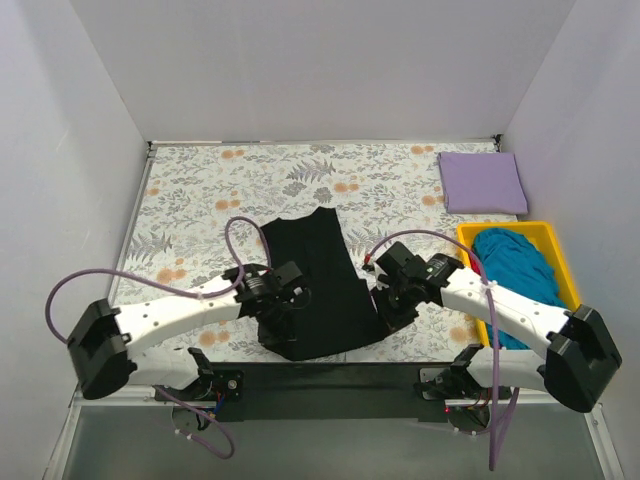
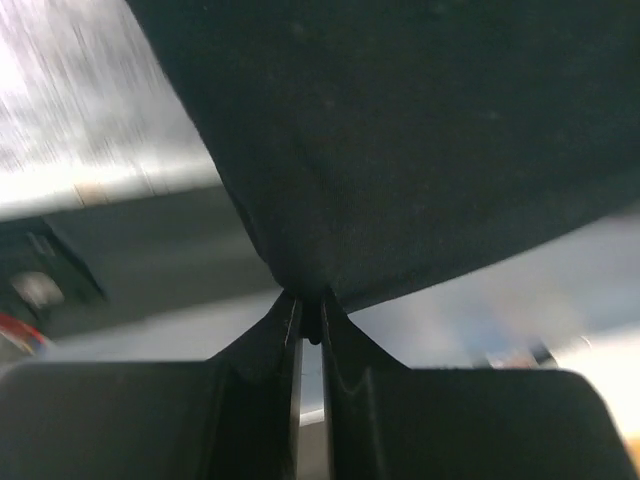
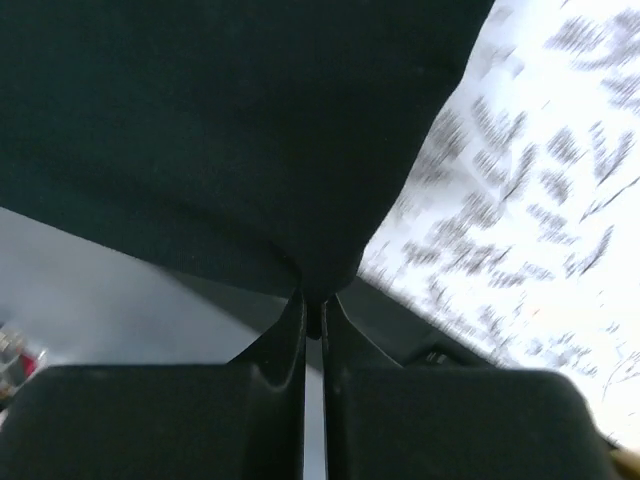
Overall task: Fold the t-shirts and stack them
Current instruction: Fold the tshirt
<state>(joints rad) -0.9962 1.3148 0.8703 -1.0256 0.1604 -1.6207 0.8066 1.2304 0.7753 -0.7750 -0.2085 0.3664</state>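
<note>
The left gripper [image 2: 310, 308] is clamped on a pinch of the black t-shirt [image 2: 400, 150]. In its wrist view the two fingers stand almost together with a gathered fold of dark cloth caught between their tips, and the shirt spreads upward from there. The right gripper [image 3: 313, 303] is likewise clenched on the same shirt, with a bunched edge nipped between its tips. The cloth fans out above and to the left, and the floral cloth [image 3: 540, 170] shows blurred on the right.

From above, the black shirt lies in the middle of the table near the front edge, narrow at the far end and wider toward the arms. The left gripper is at its near-left side and the right gripper at its near-right side. A lavender t-shirt [image 1: 481, 182] lies folded flat in the far right corner. Just nearer than it, a yellow tray [image 1: 540, 229] along the right side holds a crumpled teal t-shirt [image 1: 515, 265].
</note>
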